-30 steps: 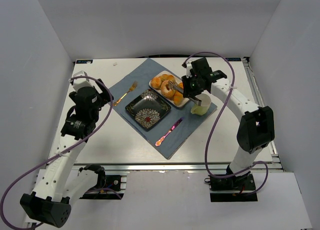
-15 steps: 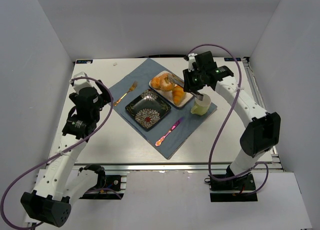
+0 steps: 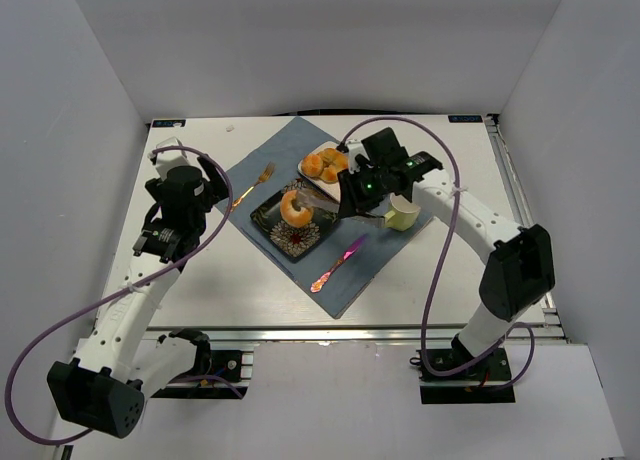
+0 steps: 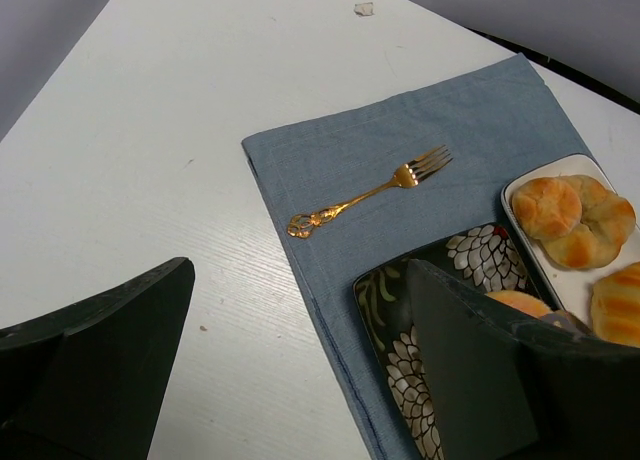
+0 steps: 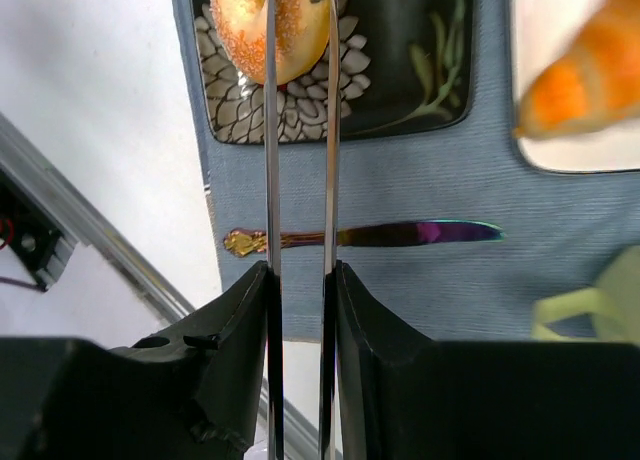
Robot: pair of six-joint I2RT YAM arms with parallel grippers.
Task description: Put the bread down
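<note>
Bread now carried over plate; right gripper clamped on tongs pinching it.

No legible text, label, brand name, number or sign is showing in any of the three views, except the small dark labels with blue lettering at the table's back corners.
</note>
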